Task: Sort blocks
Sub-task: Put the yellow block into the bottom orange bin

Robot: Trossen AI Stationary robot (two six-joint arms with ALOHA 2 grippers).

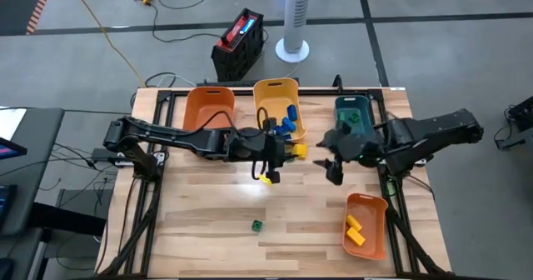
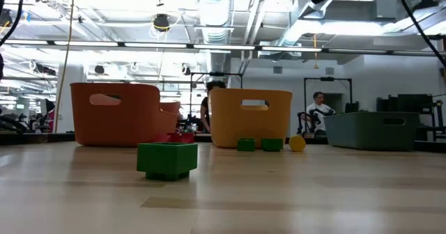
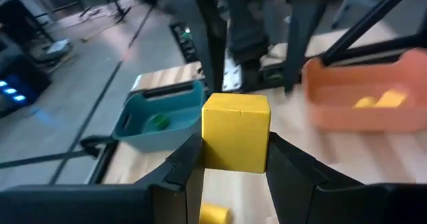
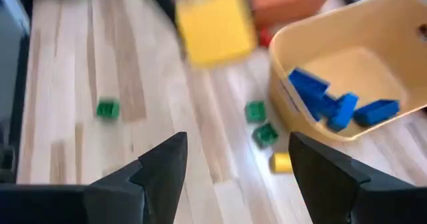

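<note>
My left gripper (image 1: 296,151) hangs over the middle of the table, just near of the yellow bin (image 1: 279,105), shut on a yellow block (image 3: 237,137). My right gripper (image 4: 237,167) is open to its right with nothing between its fingers. A green block (image 1: 257,225) lies flat on the table toward the near edge. Two green blocks (image 4: 255,111) and a small yellow one (image 4: 281,161) lie on the table beside the yellow bin, which holds several blue blocks (image 4: 333,104). My left gripper pinches the yellow block by two opposite sides (image 3: 208,151) between its two fingers. The fingers come from the table's left, nearly level and slanting a little down. The block is lifted clear of the table, upright between the fingers.
An orange bin (image 1: 208,107) stands at the far left beside the yellow bin. A teal bin (image 1: 354,113) holding a green piece stands at the far right. Another orange bin (image 1: 366,223) with yellow blocks sits near right. A small red block (image 2: 180,138) lies by the far orange bin.
</note>
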